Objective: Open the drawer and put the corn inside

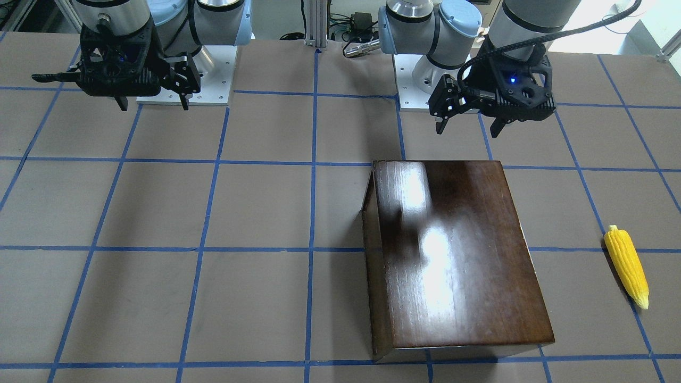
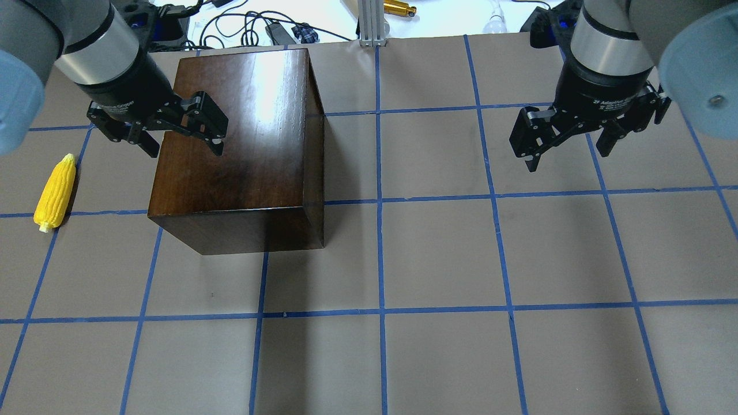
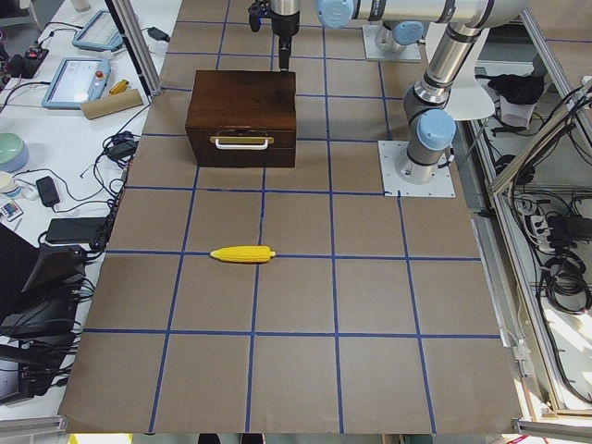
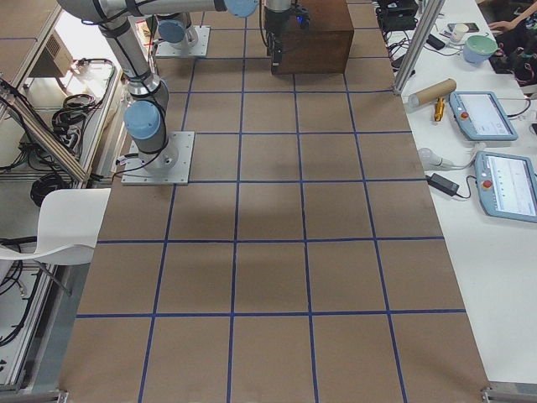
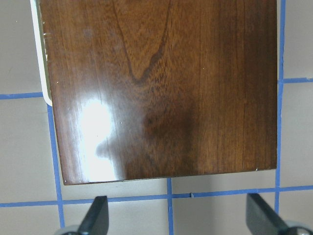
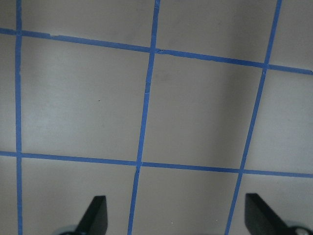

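The glossy dark-brown wooden box (image 2: 242,144) stands on the table's left half, but on the right half in the front view (image 1: 457,255). Its drawer (image 3: 242,143) is shut, and its front with the metal pull faces the table's left end. The yellow corn (image 2: 56,192) lies flat on the table left of the box, apart from it, but right of the box in the front view (image 1: 628,266). My left gripper (image 2: 185,151) is open and empty, hanging above the box's near top edge (image 5: 161,88). My right gripper (image 2: 566,160) is open and empty over bare table on the right (image 6: 176,215).
The table is brown paper with a blue tape grid (image 2: 380,202). Both arm bases (image 1: 425,90) sit at the robot's edge. Tablets (image 4: 482,113), a cardboard tube (image 3: 111,104) and cables lie on a bench beyond the far edge.
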{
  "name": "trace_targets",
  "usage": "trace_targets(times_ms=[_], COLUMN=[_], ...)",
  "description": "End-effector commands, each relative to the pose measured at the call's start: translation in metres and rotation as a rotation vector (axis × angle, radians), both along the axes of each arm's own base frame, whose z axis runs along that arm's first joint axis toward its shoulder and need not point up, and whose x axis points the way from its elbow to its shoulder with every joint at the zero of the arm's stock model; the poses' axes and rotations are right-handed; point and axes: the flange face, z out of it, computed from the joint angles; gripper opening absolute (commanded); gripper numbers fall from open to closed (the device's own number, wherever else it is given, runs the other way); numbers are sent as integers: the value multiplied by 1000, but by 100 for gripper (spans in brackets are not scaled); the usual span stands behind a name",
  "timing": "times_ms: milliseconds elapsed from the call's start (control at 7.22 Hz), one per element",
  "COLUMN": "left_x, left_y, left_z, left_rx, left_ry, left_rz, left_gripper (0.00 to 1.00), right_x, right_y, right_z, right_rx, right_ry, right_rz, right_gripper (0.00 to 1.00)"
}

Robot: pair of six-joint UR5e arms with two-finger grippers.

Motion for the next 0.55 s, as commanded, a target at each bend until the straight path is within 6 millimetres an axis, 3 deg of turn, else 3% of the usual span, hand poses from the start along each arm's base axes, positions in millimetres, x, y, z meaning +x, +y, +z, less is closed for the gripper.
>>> trace_targets(times_ms=[0,415], left_x=[0,1], left_y=[0,1], left_z=[0,0], left_rx=[0,3], left_ry=[1,-3], left_rz=[0,-6], left_gripper=[100,100], right_x=[0,0], right_y=[0,0], right_z=[-1,0], right_rx=[1,0], right_ry=[-1,0], right_rz=[0,0], right_gripper=[100,100])
